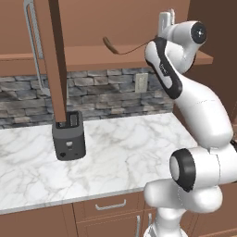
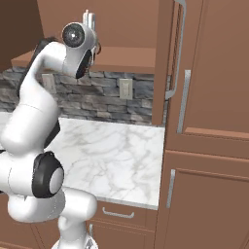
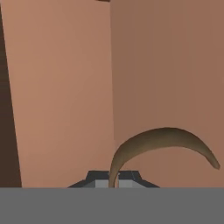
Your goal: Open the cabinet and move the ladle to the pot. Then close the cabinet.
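Note:
The cabinet stands open, its door point(image 1: 56, 60) swung out edge-on with a long silver handle point(image 1: 31, 37); the other door point(image 2: 165, 63) is swung out too. My arm reaches up into the cabinet above its shelf point(image 1: 92, 55). The ladle's dark brown handle point(image 1: 110, 44) and thin stem stick out leftward over the shelf from my hand. In the hand view my gripper point(image 3: 113, 180) is shut on the ladle point(image 3: 162, 138), which arcs up and right from between the fingertips in front of the cabinet's inner walls. The pot is out of view.
A dark grey box-shaped appliance point(image 1: 69, 136) sits on the white marble counter point(image 1: 129, 148) under the open door. Stone backsplash with an outlet point(image 1: 142, 82) runs behind. A tall brown cabinet point(image 2: 214, 121) bounds the counter on the right; drawers point(image 1: 111, 204) lie below.

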